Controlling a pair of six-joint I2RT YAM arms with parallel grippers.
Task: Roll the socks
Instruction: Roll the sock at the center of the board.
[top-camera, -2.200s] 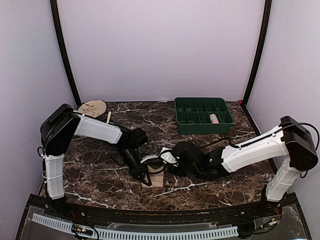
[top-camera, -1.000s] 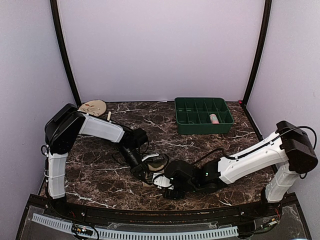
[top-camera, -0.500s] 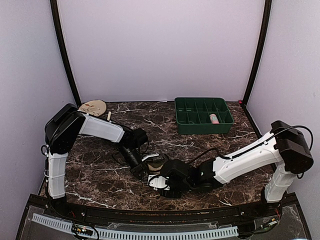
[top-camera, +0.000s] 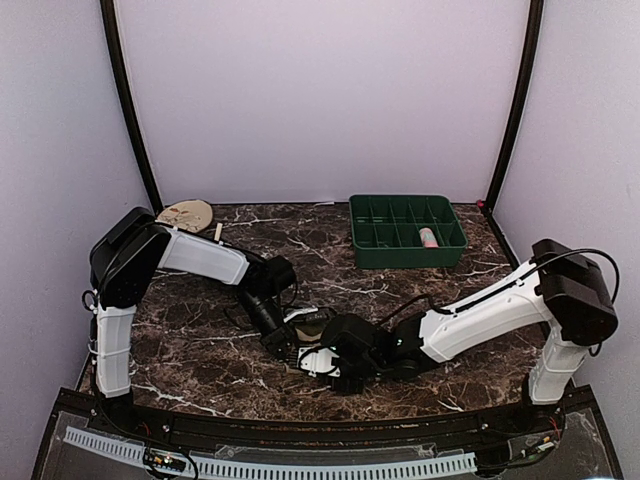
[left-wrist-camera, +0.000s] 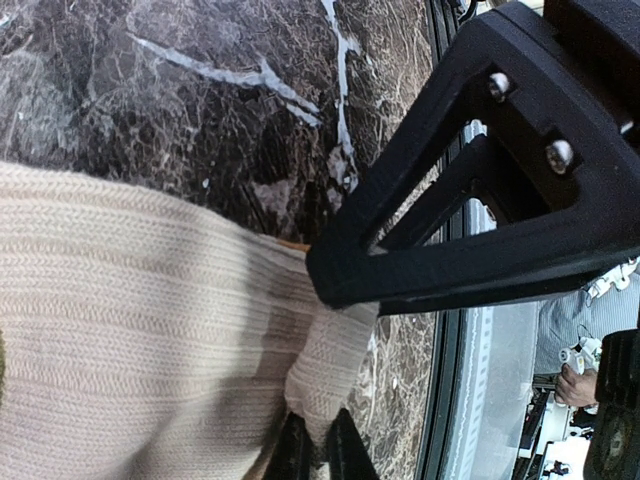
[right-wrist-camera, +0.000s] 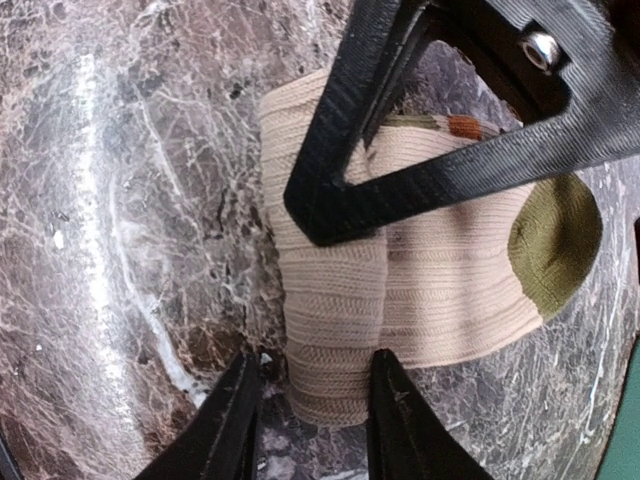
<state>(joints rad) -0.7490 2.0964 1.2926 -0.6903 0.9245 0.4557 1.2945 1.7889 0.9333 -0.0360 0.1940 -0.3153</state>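
Observation:
The tan sock (right-wrist-camera: 450, 270) lies on the marble table, its olive toe (right-wrist-camera: 555, 245) to the right and its other end folded over into a thick band (right-wrist-camera: 335, 330). My right gripper (right-wrist-camera: 315, 425) straddles that band with jaws open; one finger touches it, the other stands off. My left gripper (left-wrist-camera: 318, 458) is shut on a corner of the tan sock (left-wrist-camera: 120, 330). In the top view both grippers, left (top-camera: 285, 348) and right (top-camera: 318, 362), meet over the tan sock (top-camera: 312, 324) near the front edge. The pink sock (top-camera: 428, 237) lies in the green tray.
The green compartment tray (top-camera: 405, 247) stands at the back right. A round beige plate (top-camera: 185, 215) sits at the back left with a small stick (top-camera: 217, 234) beside it. The table's front rail (left-wrist-camera: 470, 400) runs close to the sock.
My right arm has hardly moved over the sock in the last moment, and its jaws are open around the folded end. The left gripper has kept its pinch in place.

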